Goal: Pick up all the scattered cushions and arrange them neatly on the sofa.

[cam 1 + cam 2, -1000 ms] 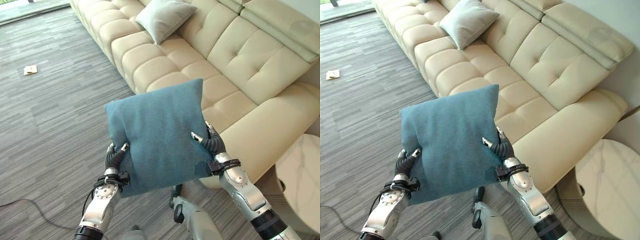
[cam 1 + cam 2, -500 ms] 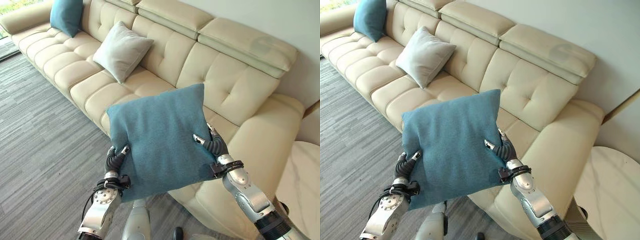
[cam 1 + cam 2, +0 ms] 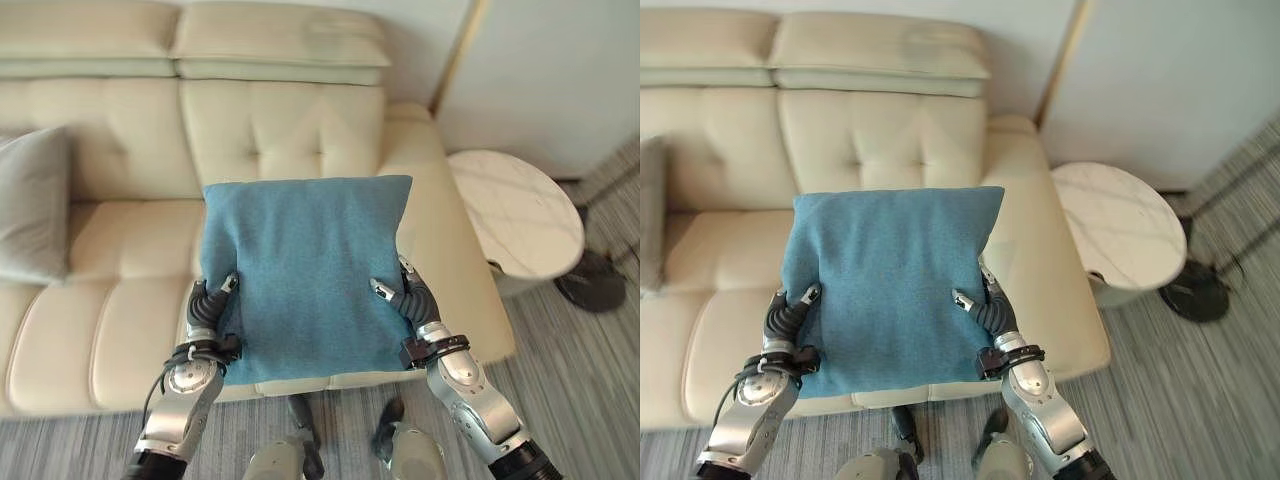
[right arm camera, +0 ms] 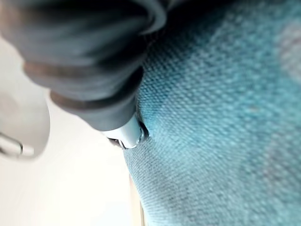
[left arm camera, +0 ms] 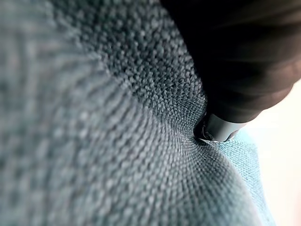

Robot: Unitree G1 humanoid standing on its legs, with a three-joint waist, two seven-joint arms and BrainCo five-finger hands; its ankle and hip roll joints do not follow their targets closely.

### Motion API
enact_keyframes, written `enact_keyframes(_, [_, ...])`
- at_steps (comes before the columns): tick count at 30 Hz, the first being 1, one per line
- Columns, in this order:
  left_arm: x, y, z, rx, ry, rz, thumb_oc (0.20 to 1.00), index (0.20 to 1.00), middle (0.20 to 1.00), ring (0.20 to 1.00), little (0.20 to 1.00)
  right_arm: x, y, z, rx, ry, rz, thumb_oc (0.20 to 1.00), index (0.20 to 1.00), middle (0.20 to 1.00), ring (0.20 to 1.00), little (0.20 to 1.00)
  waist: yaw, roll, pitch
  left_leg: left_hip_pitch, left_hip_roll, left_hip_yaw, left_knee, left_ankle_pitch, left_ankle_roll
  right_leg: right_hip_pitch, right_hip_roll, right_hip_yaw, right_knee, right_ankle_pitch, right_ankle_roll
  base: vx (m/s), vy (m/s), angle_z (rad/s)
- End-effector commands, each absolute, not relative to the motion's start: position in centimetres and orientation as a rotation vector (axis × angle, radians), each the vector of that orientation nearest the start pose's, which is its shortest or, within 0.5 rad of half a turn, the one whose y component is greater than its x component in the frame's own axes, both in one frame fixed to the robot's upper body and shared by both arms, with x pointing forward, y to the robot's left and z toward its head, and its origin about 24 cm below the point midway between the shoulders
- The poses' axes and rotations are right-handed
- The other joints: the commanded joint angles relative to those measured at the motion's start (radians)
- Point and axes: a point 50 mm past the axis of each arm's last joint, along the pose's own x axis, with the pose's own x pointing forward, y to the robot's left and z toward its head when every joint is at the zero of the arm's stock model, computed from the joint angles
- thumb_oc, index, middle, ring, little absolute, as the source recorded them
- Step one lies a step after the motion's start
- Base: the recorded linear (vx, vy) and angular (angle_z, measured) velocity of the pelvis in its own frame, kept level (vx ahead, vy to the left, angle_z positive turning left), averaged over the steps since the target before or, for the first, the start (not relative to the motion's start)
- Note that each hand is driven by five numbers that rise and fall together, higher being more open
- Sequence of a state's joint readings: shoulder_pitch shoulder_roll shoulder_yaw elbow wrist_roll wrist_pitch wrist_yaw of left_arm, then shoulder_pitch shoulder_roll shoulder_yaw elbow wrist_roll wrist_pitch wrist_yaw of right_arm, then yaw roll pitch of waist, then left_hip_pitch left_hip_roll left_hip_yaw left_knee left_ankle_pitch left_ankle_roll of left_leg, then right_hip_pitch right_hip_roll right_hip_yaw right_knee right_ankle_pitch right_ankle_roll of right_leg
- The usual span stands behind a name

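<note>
Left eye view: blue cushion (image 3: 305,275) was held up in front of the sofa (image 3: 280,130), left hand (image 3: 207,305) and right hand (image 3: 410,298) each pinching a side edge. Grey cushion (image 3: 30,215) already sat on the seat.

Right eye view: same; side table (image 3: 1118,225) beside the sofa.

Wrist views: each thumb dug into the fabric.

Blue cushion not yet placed.

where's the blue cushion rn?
The blue cushion is held up between the left hand and right hand, in front of the cream sofa at its end seat; the round marble side table stands to the right.
</note>
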State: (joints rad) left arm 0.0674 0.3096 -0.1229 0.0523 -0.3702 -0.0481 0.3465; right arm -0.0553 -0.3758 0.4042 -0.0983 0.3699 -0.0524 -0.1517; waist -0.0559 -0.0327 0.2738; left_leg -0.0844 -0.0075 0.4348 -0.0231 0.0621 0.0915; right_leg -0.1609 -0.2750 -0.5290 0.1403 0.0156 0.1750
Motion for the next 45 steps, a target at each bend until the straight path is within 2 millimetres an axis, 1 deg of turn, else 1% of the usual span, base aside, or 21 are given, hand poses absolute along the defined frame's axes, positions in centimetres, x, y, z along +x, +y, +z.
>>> enact_keyframes(1, [24.4,17.3,7.1,-0.044,-0.159,0.069,0.200,0.200,0.200,0.200,0.200,24.7,-8.9,9.8,0.117,-0.247,0.417,0.200,0.200,0.200,0.200,0.200,0.063,-0.051,-0.082,0.098,0.070,-0.159,0.000,-0.111,-0.126,0.110,0.128,0.181,-0.124,-0.037,-0.066,0.16,-0.226,0.58])
enact_keyframes(4, [24.1,17.3,6.9,-0.056,-0.154,0.076,0.200,0.200,0.200,0.200,0.200,24.5,-9.2,10.2,0.121,-0.260,0.429,0.200,0.200,0.200,0.200,0.200,0.055,-0.048,-0.087,0.073,0.096,-0.190,0.191,-0.179,-0.144,0.167,0.149,0.215,-0.131,-0.068,-0.099,0.18,-0.251,0.72])
enact_keyframes(5, [24.2,17.3,7.2,-0.067,-0.166,0.086,0.200,0.200,0.200,0.200,0.200,24.6,-9.6,10.2,0.117,-0.258,0.418,0.200,0.200,0.200,0.200,0.200,0.062,-0.055,-0.076,0.024,0.097,-0.230,0.291,-0.175,-0.159,0.180,0.146,0.221,-0.132,-0.079,-0.115,0.03,-0.114,0.19])
enact_keyframes(6, [24.3,17.3,7.3,-0.070,-0.173,0.098,0.200,0.200,0.200,0.200,0.200,24.7,-9.6,10.2,0.119,-0.257,0.413,0.200,0.200,0.200,0.200,0.200,0.062,-0.056,-0.074,0.002,0.091,-0.258,0.315,-0.160,-0.168,0.181,0.147,0.222,-0.134,-0.080,-0.121,0.07,-0.064,0.12])
enact_keyframes(8, [24.3,17.4,7.2,-0.080,-0.170,0.117,0.200,0.200,0.200,0.200,0.200,24.8,-9.7,10.0,0.108,-0.249,0.410,0.200,0.200,0.200,0.200,0.200,0.066,-0.053,-0.084,-0.010,0.106,-0.297,0.235,-0.150,-0.171,0.194,0.148,0.221,-0.146,-0.088,-0.111,0.14,0.056,-0.13])
enact_keyframes(11, [24.2,17.8,7.0,-0.083,-0.159,0.157,0.200,0.200,0.200,0.200,0.200,25.0,-9.7,10.1,0.102,-0.252,0.399,0.200,0.200,0.200,0.200,0.200,0.096,-0.039,-0.083,-0.048,0.164,-0.387,0.044,-0.019,-0.199,0.222,0.159,0.248,-0.149,-0.114,-0.098,0.21,0.145,-0.17])
enact_keyframes(12, [24.3,17.7,7.1,-0.089,-0.167,0.164,0.200,0.200,0.200,0.200,0.200,24.9,-9.5,10.1,0.102,-0.253,0.409,0.200,0.200,0.200,0.200,0.200,0.104,-0.028,-0.085,-0.040,0.170,-0.430,0.003,-0.001,-0.210,0.234,0.166,0.265,-0.143,-0.131,-0.095,0.22,0.162,-0.45])
enact_keyframes(13, [24.2,17.6,6.9,-0.085,-0.158,0.159,0.200,0.200,0.200,0.200,0.200,24.8,-9.4,10.1,0.099,-0.254,0.412,0.200,0.200,0.200,0.200,0.200,0.106,-0.021,-0.094,-0.029,0.171,-0.432,-0.010,0.009,-0.214,0.246,0.166,0.265,-0.145,-0.133,-0.092,0.25,0.196,-0.48])
enact_keyframes(16, [24.1,17.5,6.8,-0.057,-0.148,0.133,0.200,0.200,0.200,0.200,0.200,24.7,-8.7,10.2,0.117,-0.254,0.432,0.200,0.200,0.200,0.200,0.200,0.120,-0.017,-0.105,0.026,0.139,-0.416,-0.044,-0.009,-0.199,0.256,0.138,0.293,-0.150,-0.121,-0.078,0.22,0.253,-0.30])
enact_keyframes(19, [25.5,17.0,8.8,-0.046,-0.236,0.126,0.200,0.200,0.200,0.200,0.200,25.6,-7.5,12.2,0.126,-0.342,0.424,0.200,0.200,0.200,0.200,0.200,0.143,-0.048,-0.030,-0.051,0.122,-0.390,0.035,-0.045,-0.165,0.159,0.105,0.336,-0.087,-0.117,-0.062,-0.18,0.136,-0.20])
enact_keyframes(20, [26.6,16.1,10.6,-0.054,-0.320,0.115,0.200,0.200,0.200,0.200,0.200,26.2,-6.7,14.3,0.120,-0.436,0.420,0.200,0.200,0.200,0.200,0.200,0.149,-0.050,0.025,-0.130,0.119,-0.398,0.091,-0.052,-0.158,0.075,0.096,0.348,-0.033,-0.115,-0.068,-0.29,0.006,-0.30])
enact_keyframes(21, [26.7,16.0,10.7,-0.054,-0.326,0.115,0.200,0.200,0.200,0.200,0.200,26.3,-6.7,14.4,0.119,-0.441,0.419,0.200,0.200,0.200,0.200,0.200,0.150,-0.051,0.023,-0.144,0.119,-0.399,0.101,-0.055,-0.157,0.062,0.095,0.350,-0.024,-0.118,-0.068,-0.40,0.016,-0.14])
enact_keyframes(23, [28.3,14.8,14.3,-0.043,-0.486,0.111,0.200,0.200,0.200,0.200,0.200,27.3,-5.7,18.9,0.095,-0.630,0.402,0.200,0.200,0.200,0.200,0.200,0.151,-0.041,0.082,-0.264,0.106,-0.405,0.170,-0.060,-0.153,-0.074,0.084,0.366,0.056,-0.111,-0.077,-0.31,0.046,0.14])
enact_keyframes(25, [30.1,13.2,19.7,0.009,-0.708,0.137,0.200,0.200,0.200,0.200,0.200,28.0,-4.4,24.8,0.062,-0.876,0.344,0.200,0.200,0.200,0.200,0.200,0.155,-0.031,0.114,-0.401,0.102,-0.409,0.239,-0.069,-0.154,-0.228,0.070,0.383,0.135,-0.118,-0.082,-0.25,0.069,-0.13])
enact_keyframes(28, [32.4,10.5,29.8,0.095,-1.026,0.213,0.200,0.200,0.200,0.200,0.200,28.6,-3.5,33.3,-0.015,-1.172,0.190,0.200,0.200,0.200,0.200,0.200,0.139,-0.025,0.138,-0.613,0.098,-0.437,0.330,-0.073,-0.157,-0.423,0.054,0.391,0.225,-0.122,-0.072,-0.12,0.039,0.01])
enact_keyframes(30, [32.6,10.2,30.9,0.111,-1.053,0.222,0.200,0.200,0.200,0.200,0.200,28.6,-3.5,34.3,-0.022,-1.202,0.172,0.200,0.200,0.200,0.200,0.200,0.136,-0.025,0.141,-0.644,0.096,-0.440,0.344,-0.075,-0.158,-0.454,0.053,0.391,0.239,-0.124,-0.070,0.02,0.000,0.10])
enact_keyframes(35, [33.2,9.5,36.4,0.220,-1.167,0.290,0.200,0.200,0.200,0.200,0.200,28.4,-2.6,38.6,-0.057,-1.308,0.134,0.200,0.200,0.200,0.200,0.200,0.119,-0.035,0.130,-0.773,0.092,-0.453,0.389,-0.088,-0.163,-0.572,0.047,0.396,0.273,-0.130,-0.059,0.07,0.008,-0.02])
enact_keyframes(37, [33.9,9.8,41.1,0.339,-1.193,0.362,0.200,0.200,0.200,0.200,0.200,29.4,-3.1,41.5,-0.104,-1.316,0.059,0.200,0.200,0.200,0.200,0.200,0.100,-0.040,0.118,-0.847,0.088,-0.466,0.396,-0.115,-0.169,-0.638,0.049,0.408,0.279,-0.148,-0.043,0.20,0.017,0.19])
enact_keyframes(40, [33.2,10.1,44.7,0.435,-1.258,0.445,0.200,0.200,0.200,0.200,0.200,29.3,-3.7,44.2,-0.144,-1.372,-0.047,0.200,0.200,0.200,0.200,0.200,0.102,-0.033,0.133,-0.940,0.080,-0.476,0.421,-0.119,-0.168,-0.717,0.042,0.405,0.296,-0.147,-0.032,0.10,0.039,0.15])
enact_keyframes(42, [33.1,10.2,45.4,0.452,-1.267,0.464,0.200,0.200,0.200,0.200,0.200,29.2,-3.8,44.9,-0.167,-1.389,-0.075,0.200,0.200,0.200,0.200,0.200,0.101,-0.032,0.132,-0.962,0.078,-0.477,0.425,-0.118,-0.169,-0.735,0.039,0.406,0.298,-0.147,-0.031,0.03,0.025,0.06])
enact_keyframes(45, [32.9,10.9,46.7,0.610,-1.298,0.556,0.200,0.200,0.200,0.200,0.200,29.6,-5.2,46.1,-0.296,-1.435,-0.254,0.200,0.200,0.200,0.200,0.200,0.098,-0.022,0.120,-1.008,0.069,-0.482,0.420,-0.112,-0.166,-0.784,0.034,0.412,0.301,-0.140,-0.026,0.04,0.061,0.02])
